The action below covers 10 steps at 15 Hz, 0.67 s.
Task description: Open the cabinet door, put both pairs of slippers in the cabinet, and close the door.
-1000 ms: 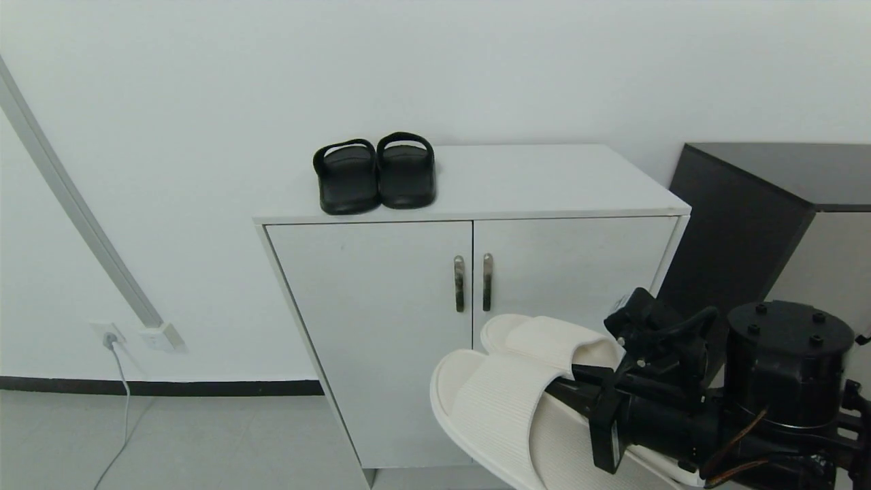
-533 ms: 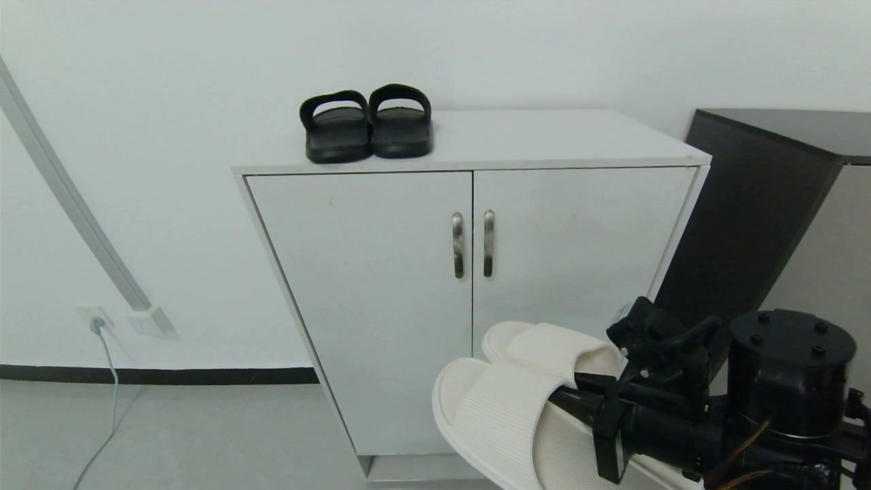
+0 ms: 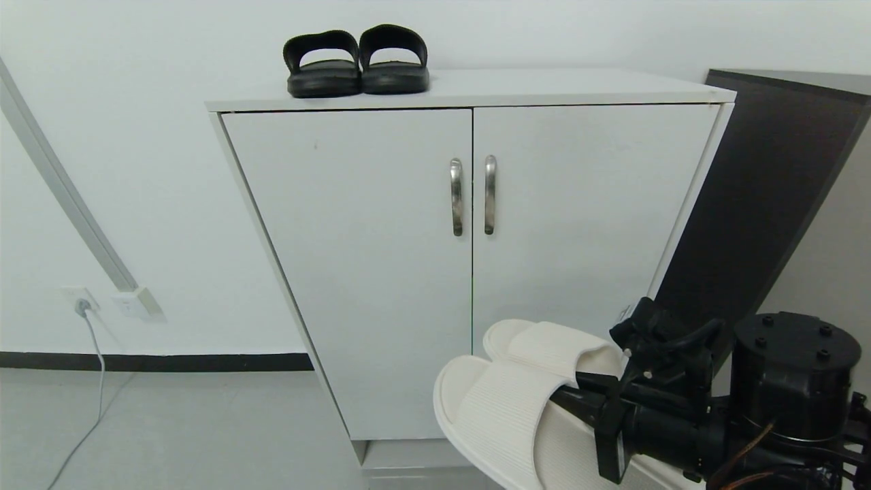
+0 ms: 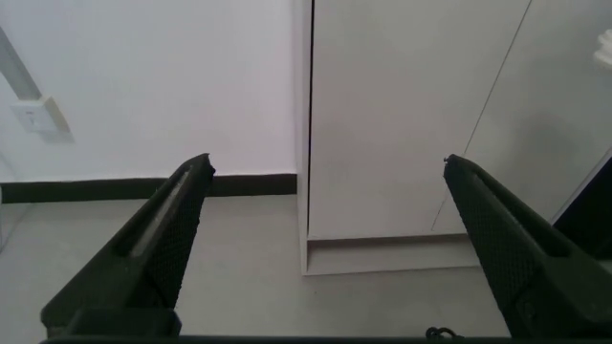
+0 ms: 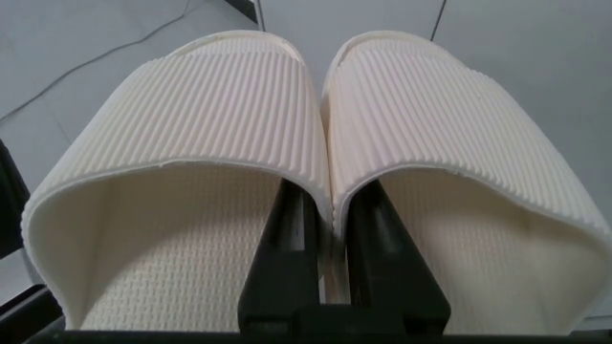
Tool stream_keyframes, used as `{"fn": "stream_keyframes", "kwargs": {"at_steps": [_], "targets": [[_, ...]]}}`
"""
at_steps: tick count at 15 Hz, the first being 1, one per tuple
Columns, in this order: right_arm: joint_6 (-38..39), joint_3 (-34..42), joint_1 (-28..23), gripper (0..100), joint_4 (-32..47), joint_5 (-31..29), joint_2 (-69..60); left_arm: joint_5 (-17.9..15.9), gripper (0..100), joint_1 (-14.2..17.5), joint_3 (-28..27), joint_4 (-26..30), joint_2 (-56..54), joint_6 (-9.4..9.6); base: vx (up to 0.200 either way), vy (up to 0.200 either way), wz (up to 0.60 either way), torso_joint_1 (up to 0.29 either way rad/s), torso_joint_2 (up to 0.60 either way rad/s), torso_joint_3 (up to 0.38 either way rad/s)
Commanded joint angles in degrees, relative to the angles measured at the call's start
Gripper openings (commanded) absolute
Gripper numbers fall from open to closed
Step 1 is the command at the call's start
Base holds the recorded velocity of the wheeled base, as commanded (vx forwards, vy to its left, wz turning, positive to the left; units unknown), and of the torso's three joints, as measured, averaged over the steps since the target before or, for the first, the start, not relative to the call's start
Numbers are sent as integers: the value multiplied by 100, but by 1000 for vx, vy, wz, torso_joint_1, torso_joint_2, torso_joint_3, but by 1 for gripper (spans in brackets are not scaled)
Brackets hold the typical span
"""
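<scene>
R gripper (image 3: 577,398) clenched on white slippers (image 3: 507,408), near shut cabinet doors (image 3: 367,258), black slippers (image 3: 357,64) sat on cabinet top (image 3: 558,85), L gripper (image 4: 325,164) released

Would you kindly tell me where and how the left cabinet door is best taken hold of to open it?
Probably by its handle, the upright metal bar at the inner edge of the left door. Come from the front with the open left end effector, jaws level at mid-height, one slipping into the narrow gap behind the left door's handle.
</scene>
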Motion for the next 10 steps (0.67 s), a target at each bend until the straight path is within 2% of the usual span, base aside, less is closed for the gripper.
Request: {"fn": "stream_keyframes", "kwargs": {"at_steps": [1, 3, 5, 6, 7, 8, 10], "targets": [[-2, -7, 0, 0, 0, 4, 2, 28, 100, -1, 1, -9, 22, 38, 0, 0, 0, 2, 144, 139], [-11, 2, 0, 0, 0, 4, -7, 204, 100, 7, -34, -9, 13, 188, 0, 0, 0, -1, 43, 40], [-2, -7, 0, 0, 0, 13, 11, 186, 100, 7, -122, -9, 57, 188, 0, 0, 0, 0, 0, 0], [-2, 2, 0, 0, 0, 13, 19, 169, 100, -19, -729, 8, 409, -102, 0, 0, 0, 0, 0, 0], [-2, -7, 0, 0, 0, 13, 46, 90, 100, -116, -1335, 8, 954, -700, 0, 0, 0, 0, 0, 0], [-11, -7, 0, 0, 0, 13, 55, -139, 100, -283, -1669, -18, 1534, -911, 0, 0, 0, 0, 0, 0], [-11, -7, 0, 0, 0, -5, 46, -693, 100, -652, -1915, -396, 2641, -902, 0, 0, 0, 0, 0, 0]]}}
